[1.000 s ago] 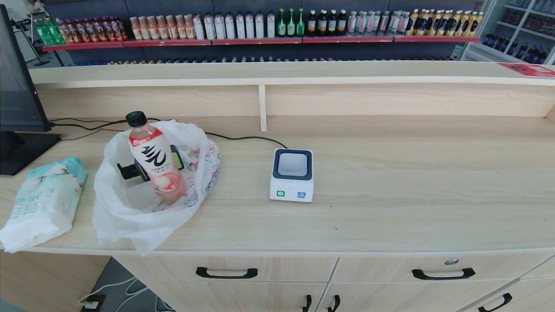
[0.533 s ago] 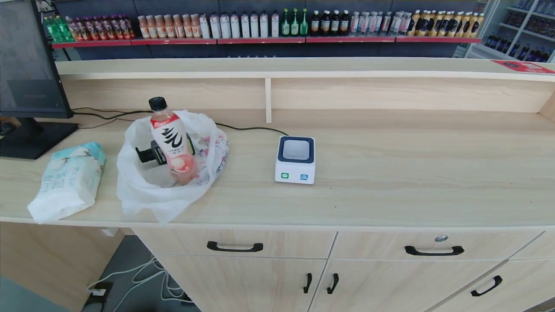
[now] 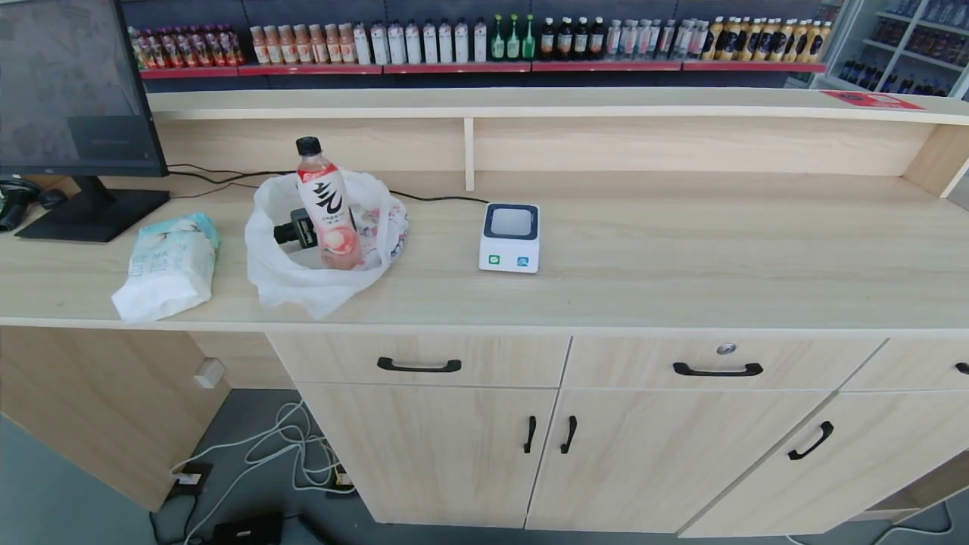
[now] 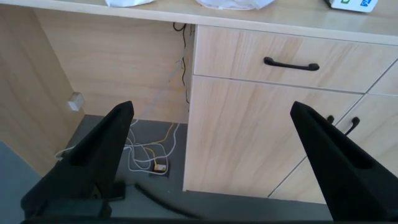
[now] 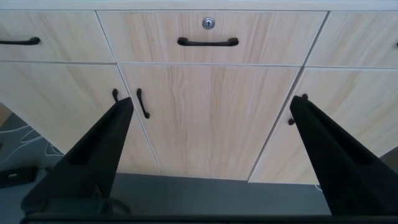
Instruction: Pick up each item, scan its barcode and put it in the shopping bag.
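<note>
Tissue pack (image 3: pixel 168 261) is lying beside shopping bag (image 3: pixel 291 280). Left gripper (image 4: pixel 211 107) and right gripper (image 5: pixel 211 101) are hanging low, jaws spread. Pinching it across its narrow width is looking wisest.

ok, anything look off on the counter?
Nothing spilled or damaged. The bottle looks slightly tilted in the open bag, with a black object beside it. The tissue pack lies outside the bag, near the counter's front edge.

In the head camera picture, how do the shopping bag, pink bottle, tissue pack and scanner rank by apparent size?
1. shopping bag
2. tissue pack
3. bottle, taller but slimmer than the pack, so those two are close
4. scanner
All stand at similar distance.
</note>
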Robot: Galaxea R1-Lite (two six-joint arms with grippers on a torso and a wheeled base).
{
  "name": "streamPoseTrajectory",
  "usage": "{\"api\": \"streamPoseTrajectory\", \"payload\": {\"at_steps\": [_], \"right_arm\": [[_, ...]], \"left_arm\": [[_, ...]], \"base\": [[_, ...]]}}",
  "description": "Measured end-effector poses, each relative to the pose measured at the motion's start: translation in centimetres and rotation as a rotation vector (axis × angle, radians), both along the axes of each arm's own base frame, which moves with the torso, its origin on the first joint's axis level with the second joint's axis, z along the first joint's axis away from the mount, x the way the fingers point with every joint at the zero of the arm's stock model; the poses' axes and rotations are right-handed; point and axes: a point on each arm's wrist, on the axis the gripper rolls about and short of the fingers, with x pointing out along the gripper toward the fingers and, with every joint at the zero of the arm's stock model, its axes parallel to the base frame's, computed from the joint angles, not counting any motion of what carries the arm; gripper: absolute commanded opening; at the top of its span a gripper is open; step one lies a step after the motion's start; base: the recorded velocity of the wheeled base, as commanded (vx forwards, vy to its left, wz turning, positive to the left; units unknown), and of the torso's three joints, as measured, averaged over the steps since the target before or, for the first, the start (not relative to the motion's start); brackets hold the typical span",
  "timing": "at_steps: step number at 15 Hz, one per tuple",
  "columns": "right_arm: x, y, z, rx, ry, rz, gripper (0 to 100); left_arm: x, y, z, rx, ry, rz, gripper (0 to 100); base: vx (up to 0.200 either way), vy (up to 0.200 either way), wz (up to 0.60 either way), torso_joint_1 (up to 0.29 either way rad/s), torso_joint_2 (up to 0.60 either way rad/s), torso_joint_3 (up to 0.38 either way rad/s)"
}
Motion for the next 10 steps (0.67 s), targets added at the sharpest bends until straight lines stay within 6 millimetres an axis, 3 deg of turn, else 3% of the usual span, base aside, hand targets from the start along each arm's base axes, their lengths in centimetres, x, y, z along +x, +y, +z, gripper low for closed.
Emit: {"api": "streamPoseTrajectory", "payload": {"at_steps": [4,10], "right_arm": [[0.0,0.0,0.01,-0.004,-0.001,0.0,100],[0.0,0.0,0.01,-0.01,-0.001,0.0,100]], "left_arm": [[0.0,0.0,0.01,0.001,-0.001,0.0,100],[0.0,0.0,0.01,0.007,-0.001,0.0,100]], "base": [[-0.2,0.0,0.0,0.006,0.01,0.002],[0.0,0.0,0.0,0.0,0.0,0.0]]}}
